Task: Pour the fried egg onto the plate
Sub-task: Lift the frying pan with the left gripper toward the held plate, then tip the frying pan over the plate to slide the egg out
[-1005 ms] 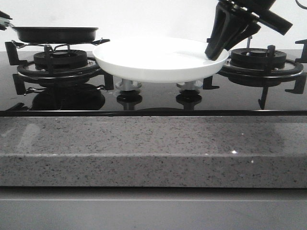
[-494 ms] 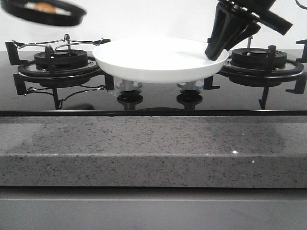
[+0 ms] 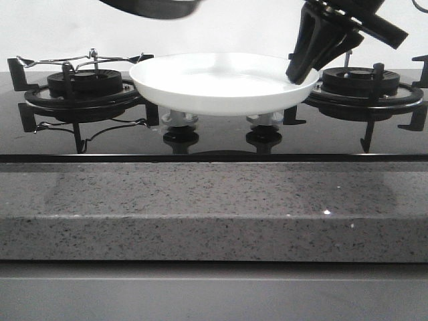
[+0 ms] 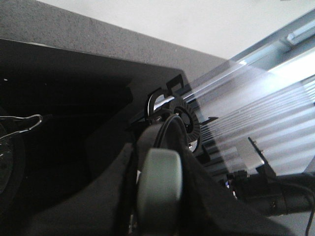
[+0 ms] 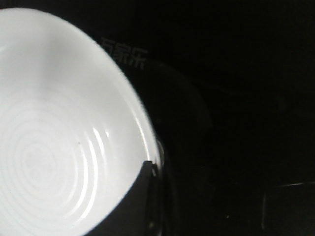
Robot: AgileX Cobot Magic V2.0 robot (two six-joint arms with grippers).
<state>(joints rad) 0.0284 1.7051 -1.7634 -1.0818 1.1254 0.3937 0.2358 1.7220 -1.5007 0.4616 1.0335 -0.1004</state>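
Note:
The white plate (image 3: pixel 221 83) is level over the middle of the hob, and my right gripper (image 3: pixel 302 72) is shut on its right rim. In the right wrist view the plate (image 5: pixel 54 137) fills one side, with one dark finger (image 5: pixel 140 196) lying over its rim. The black frying pan (image 3: pixel 157 7) hangs at the top edge of the front view, above the plate's left part and partly cut off. My left gripper (image 4: pixel 160 196) is shut on the pan's grey handle (image 4: pixel 160 182). The fried egg is hidden.
The left burner (image 3: pixel 83 83) with its wire grate stands bare beside the plate, and the right burner (image 3: pixel 361 83) sits behind my right gripper. Two knobs (image 3: pixel 179 120) are under the plate. A speckled stone counter edge (image 3: pixel 214 207) runs along the front.
The pan has lifted off the left burner and travelled up and to the right, now over the plate's left side. The plate and right gripper have not moved.

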